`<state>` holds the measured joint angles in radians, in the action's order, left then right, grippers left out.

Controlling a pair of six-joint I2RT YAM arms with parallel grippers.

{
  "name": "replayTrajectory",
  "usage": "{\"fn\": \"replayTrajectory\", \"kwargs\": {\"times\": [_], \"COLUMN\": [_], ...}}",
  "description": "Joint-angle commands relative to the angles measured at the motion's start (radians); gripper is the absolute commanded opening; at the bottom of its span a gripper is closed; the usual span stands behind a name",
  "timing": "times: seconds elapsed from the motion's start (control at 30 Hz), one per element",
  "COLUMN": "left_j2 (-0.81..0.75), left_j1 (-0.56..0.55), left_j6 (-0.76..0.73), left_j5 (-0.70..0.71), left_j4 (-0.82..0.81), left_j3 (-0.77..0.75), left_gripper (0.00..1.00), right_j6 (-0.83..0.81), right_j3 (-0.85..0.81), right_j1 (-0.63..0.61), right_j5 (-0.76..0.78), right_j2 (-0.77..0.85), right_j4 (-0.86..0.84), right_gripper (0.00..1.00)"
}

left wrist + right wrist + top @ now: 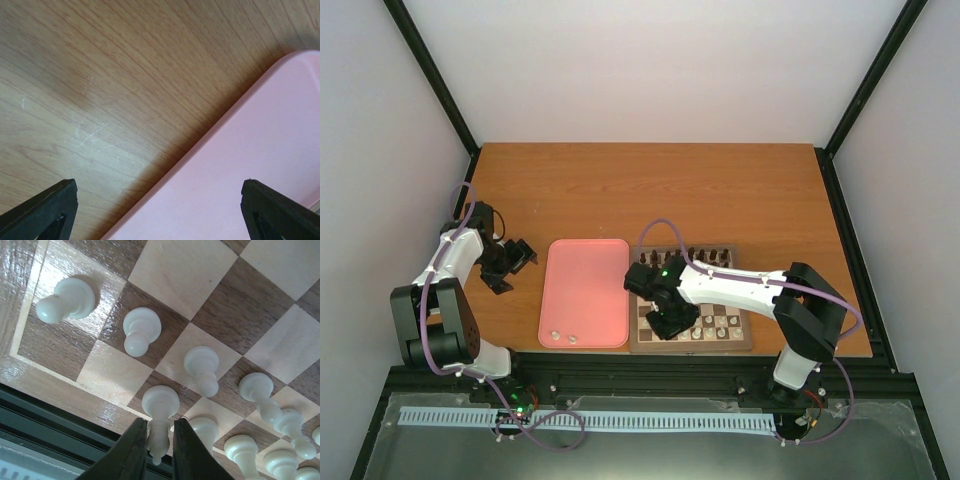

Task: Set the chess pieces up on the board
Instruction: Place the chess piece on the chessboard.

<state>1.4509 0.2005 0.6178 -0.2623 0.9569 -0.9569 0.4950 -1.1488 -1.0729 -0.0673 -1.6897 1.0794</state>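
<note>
Chess pieces [141, 330], white: most stand on the board [185, 270] in two rows along its near edge. The far end of those rows is too crowded to count. The two squares at the near-left corner are bare. Two small pale pieces [555, 337] lie on the pink tray [585, 270], by its near-left corner, and are probably meant for those squares.

Dark pieces [705, 254]: lined along the board's far edge.

Board: at the desk's [720, 190] near edge, right of centre, just beside the tray.

Right hand [161, 430]: over the board's near-left corner. Its fingers [135, 450] sit close on either side of one white piece [160, 402], whose base rests on a dark square in the near row. Whether they pinch it or merely flank it cannot be told.

Left hand [157, 195]: open wide and empty, hovering over the desk at the tray's left edge.

Risks, as judged:
- A finger rubbing the stem on the way up could topple the piece, which looks light and narrow.
- A neighbour [205, 427] stands right beside one finger, so a sideways drift could knock it and perhaps the whole row.
- The two pieces on the tray are tiny, and an off-centre pinch could flick one away.
</note>
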Motion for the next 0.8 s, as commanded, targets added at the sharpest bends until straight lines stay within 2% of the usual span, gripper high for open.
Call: {"fn": "replayTrajectory", "kwargs": {"times": [0.0,0.23,0.53,0.77], "left_j2": [-0.001,0.001,0.002,0.003], "left_j1": [-0.006,-0.008,-0.007,-0.009], "left_j6": [0.007,0.007,0.008,0.011], "left_j5": [0.0,0.001,-0.001,-0.005], "left_j4": [-0.012,-0.012,-0.013,-0.014], "left_j3": [-0.016,-0.018,-0.02,-0.023], "left_gripper": [1.0,1.0,1.0,1.0], "right_j6": [0.01,-0.001,-0.003,-0.065], "right_j3": [0.013,-0.032,-0.199,-0.423], "right_j1": [0.002,0.002,-0.001,-0.019], "right_j5": [0.01,0.012,-0.001,-0.01], "right_j2": [0.012,0.041,0.085,-0.052], "right_j4": [0.002,0.028,0.139,0.133], "right_gripper": [0.16,0.19,0.28,0.37]}}
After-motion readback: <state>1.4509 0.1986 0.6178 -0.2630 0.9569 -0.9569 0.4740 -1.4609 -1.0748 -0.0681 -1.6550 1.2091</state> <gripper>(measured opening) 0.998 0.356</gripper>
